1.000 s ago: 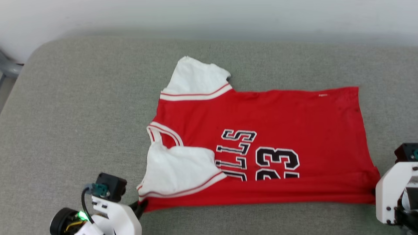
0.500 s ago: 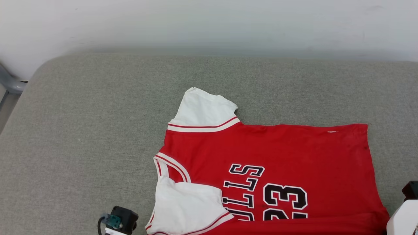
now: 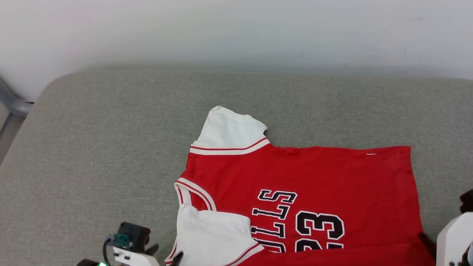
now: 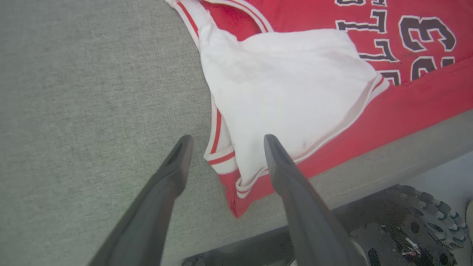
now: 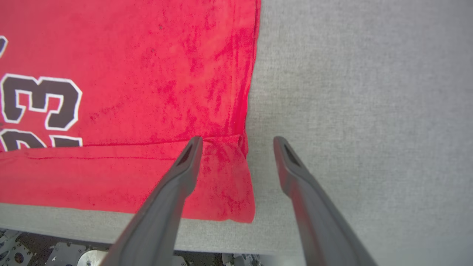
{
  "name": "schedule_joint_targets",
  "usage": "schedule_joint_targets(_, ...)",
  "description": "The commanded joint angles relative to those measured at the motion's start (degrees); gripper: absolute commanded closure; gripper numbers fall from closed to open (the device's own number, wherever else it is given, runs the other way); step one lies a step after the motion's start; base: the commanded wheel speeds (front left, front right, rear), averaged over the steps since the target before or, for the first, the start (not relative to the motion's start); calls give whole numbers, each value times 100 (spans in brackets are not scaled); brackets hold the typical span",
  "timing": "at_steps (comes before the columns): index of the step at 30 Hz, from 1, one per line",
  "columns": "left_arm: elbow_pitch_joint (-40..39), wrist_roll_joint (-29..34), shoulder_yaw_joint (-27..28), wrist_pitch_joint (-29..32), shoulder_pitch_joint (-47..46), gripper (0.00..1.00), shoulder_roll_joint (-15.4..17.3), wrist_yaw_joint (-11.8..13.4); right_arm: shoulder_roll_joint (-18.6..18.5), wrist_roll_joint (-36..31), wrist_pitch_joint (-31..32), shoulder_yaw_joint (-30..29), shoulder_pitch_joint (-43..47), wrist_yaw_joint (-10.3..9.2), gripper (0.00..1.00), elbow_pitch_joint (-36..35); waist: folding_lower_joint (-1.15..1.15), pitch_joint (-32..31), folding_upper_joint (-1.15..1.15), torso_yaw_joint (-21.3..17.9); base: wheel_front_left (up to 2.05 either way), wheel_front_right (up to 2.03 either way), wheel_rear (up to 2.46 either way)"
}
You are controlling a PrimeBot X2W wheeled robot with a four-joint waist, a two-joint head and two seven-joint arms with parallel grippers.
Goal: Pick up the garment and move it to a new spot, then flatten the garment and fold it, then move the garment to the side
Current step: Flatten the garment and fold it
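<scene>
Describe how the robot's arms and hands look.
Each hand has two long, dark grey, tapering fingers: left hand, right hand. Both wrists wear white shells. The left wrist carries a black block with a teal connector, a black cable and a green light.

The right gripper (image 5: 238, 146) stands with its jaws spread wide over the near right corner of the garment (image 5: 147, 74). One finger (image 5: 184, 173) lies above the folded-over red strip at that corner, perhaps touching the cloth. The other finger is clear of the garment, above the grey cushion (image 5: 351, 92) just beside its hem. Dark white-outlined numerals (image 5: 40, 103) sit well left of the fingers.
</scene>
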Motion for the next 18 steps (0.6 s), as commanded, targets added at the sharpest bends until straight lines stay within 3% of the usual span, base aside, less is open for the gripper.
schedule_joint_targets(1,-16,63,115,-219,-105,0,-35,34,-23,67,-196,-25,-139,-9,0,-81,0,-71,0,-1,0,0,0)
schedule_joint_targets(10,-97,592,755,-2026,-293,0,-413,293,-72,292,-2168,308,-477,-7,0,-338,0,-279,0,-34,0,0,0)
schedule_joint_targets(18,9,780,1086,-3067,-140,0,-777,199,220,334,-3875,455,-438,-7,0,-346,0,-258,0,-51,0,0,0)
